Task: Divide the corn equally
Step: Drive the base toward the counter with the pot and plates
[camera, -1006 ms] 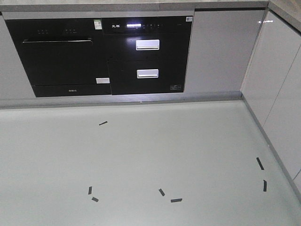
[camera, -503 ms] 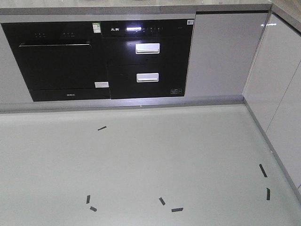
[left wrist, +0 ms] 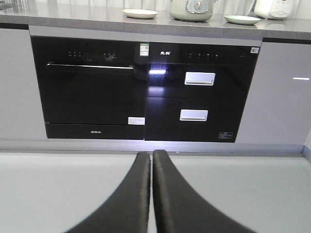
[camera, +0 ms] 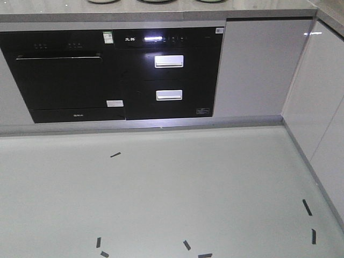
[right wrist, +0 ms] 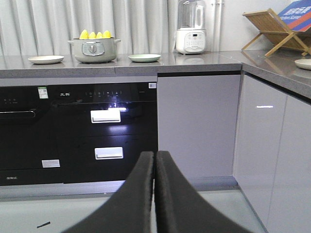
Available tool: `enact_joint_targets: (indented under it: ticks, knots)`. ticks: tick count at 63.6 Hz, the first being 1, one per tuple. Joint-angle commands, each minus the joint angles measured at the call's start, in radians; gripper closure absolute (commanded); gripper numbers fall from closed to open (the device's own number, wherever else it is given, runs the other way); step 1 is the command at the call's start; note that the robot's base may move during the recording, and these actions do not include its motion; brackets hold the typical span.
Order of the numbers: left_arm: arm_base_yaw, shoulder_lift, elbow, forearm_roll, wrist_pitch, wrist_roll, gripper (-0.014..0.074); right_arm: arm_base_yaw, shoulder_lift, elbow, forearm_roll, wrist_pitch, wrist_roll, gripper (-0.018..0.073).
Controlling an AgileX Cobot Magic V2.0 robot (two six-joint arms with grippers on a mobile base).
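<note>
On far counter [right wrist: 204, 58], corn [right wrist: 95, 34] stands in green pot [right wrist: 94, 50], only tips showing; left plate [right wrist: 45, 59], right plate [right wrist: 144, 58] beside. Cobs probably stiff, quite heavy, kernels slippery: grasp upper part, across width. Both closed, empty: left gripper [left wrist: 151, 155], right gripper [right wrist: 155, 155].

counter [right wrist: 204, 58]: grey, turns a corner
left: pot [right wrist: 94, 50] between two plates [right wrist: 46, 59]
right: blender [right wrist: 190, 26], wooden rack [right wrist: 274, 26], third plate [right wrist: 305, 63]

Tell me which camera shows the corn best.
The right wrist view: yellow corn pokes out of the green pot. The left wrist view cuts the pot off below the corn; the front view shows no corn.
</note>
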Motion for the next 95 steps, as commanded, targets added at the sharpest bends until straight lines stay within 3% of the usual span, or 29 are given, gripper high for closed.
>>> enact_joint_targets:
  ticks: [1, 95]
  knots:
    - [-0.006, -0.013, -0.023, 0.0, -0.07, -0.003, 0.0602, -0.001, -0.008, 0.018, -0.01, -0.072, -0.005, 0.0561]
    - [-0.006, -0.013, -0.023, 0.0, -0.07, -0.003, 0.0602, -0.001, -0.008, 0.018, -0.01, -0.072, -0.005, 0.0561]
